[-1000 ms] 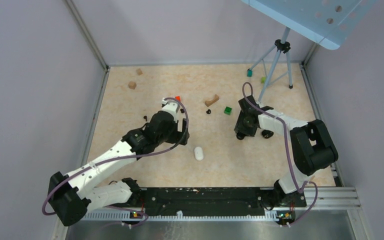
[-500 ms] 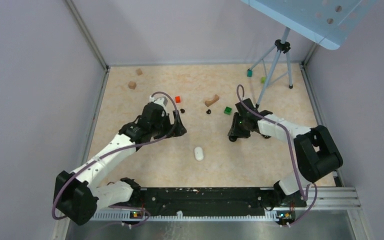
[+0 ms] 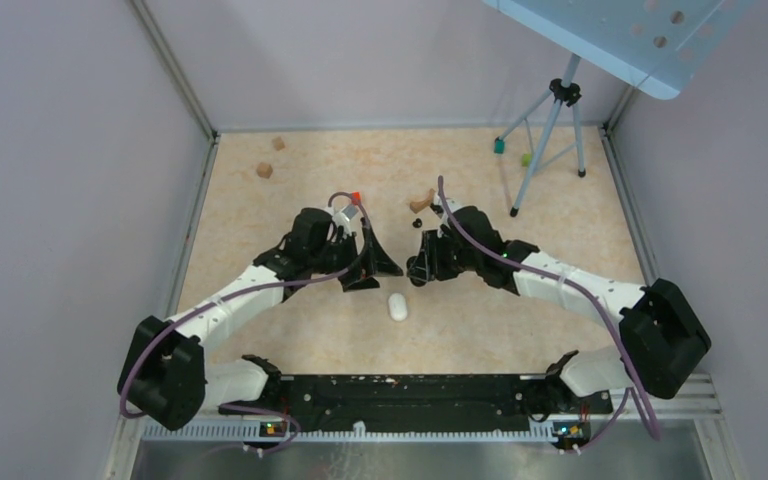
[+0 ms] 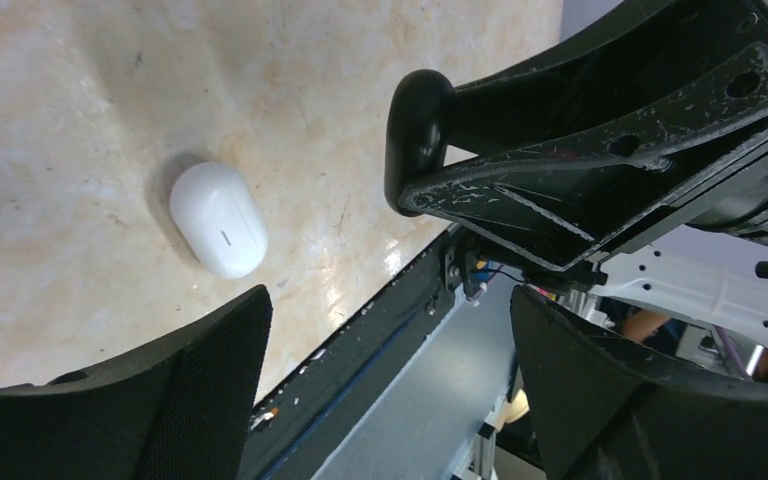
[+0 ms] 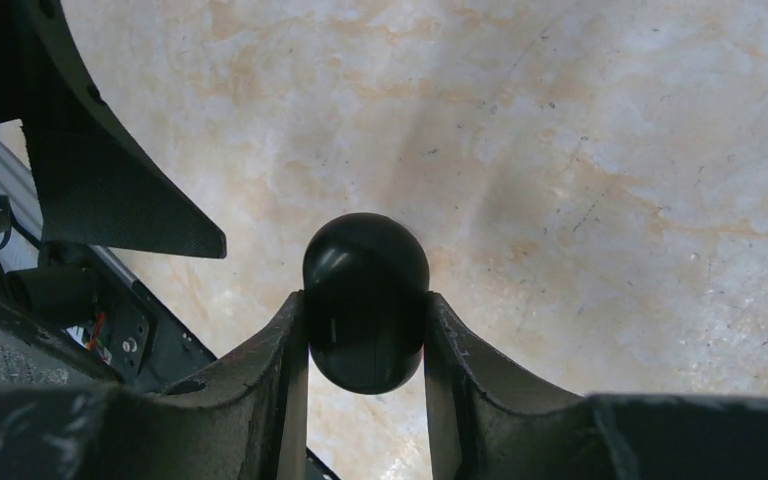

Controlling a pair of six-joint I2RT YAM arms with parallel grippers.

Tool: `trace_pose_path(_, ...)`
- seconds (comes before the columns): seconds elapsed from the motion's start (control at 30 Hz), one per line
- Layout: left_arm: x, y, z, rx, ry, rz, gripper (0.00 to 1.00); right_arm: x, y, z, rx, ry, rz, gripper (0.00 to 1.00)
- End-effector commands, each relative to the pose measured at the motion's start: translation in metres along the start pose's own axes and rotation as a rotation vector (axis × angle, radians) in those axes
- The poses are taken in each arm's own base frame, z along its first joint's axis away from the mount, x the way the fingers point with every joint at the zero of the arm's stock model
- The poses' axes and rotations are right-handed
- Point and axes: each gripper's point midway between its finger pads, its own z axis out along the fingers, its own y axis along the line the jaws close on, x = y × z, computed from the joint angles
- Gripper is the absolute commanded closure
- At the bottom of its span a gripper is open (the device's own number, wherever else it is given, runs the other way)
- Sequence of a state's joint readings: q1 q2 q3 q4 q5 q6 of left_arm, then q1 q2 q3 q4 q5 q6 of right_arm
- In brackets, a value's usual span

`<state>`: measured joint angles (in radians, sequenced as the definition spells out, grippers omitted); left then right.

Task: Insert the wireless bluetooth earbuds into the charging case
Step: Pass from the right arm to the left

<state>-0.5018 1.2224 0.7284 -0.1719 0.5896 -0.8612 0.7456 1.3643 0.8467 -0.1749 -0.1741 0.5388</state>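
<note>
Right claw [image 5: 365, 300] is clamped on a black oval case [image 5: 365, 255]; left claw [image 3: 375, 272] is held spread, white case [image 3: 397, 306] at its 5 o'clock.

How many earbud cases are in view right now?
2. The white case lies free on the table; the black case is clamped in the right tool. Others may be hidden.

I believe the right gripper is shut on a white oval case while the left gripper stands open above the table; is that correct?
Not quite. The right gripper is shut on a glossy black rounded object, as the right wrist view shows. The white oval case lies free on the beige table. The left gripper does stand open above the table.
</note>
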Motion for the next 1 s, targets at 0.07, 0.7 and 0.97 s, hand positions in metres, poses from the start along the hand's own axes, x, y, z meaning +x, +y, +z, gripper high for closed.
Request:
trace_pose_path(0.07, -0.003, -0.019, 0.001, 0.108, -0.002, -0.010, 0.12, -0.020, 0.035, -0.008, -0.132, -0.083, -0.097, 0.85)
trace_pose_path(0.7, -0.032, -0.004, 0.007, 0.053, -0.169, -0.075, 0.29, -0.013, 0.056, -0.003, -0.182, -0.056, -0.134, 0.86)
trace_pose_path(0.97, -0.024, -0.006, 0.014, 0.071, -0.089, -0.033, 0.33, -0.015, 0.061, -0.001, -0.189, -0.055, -0.139, 0.86)
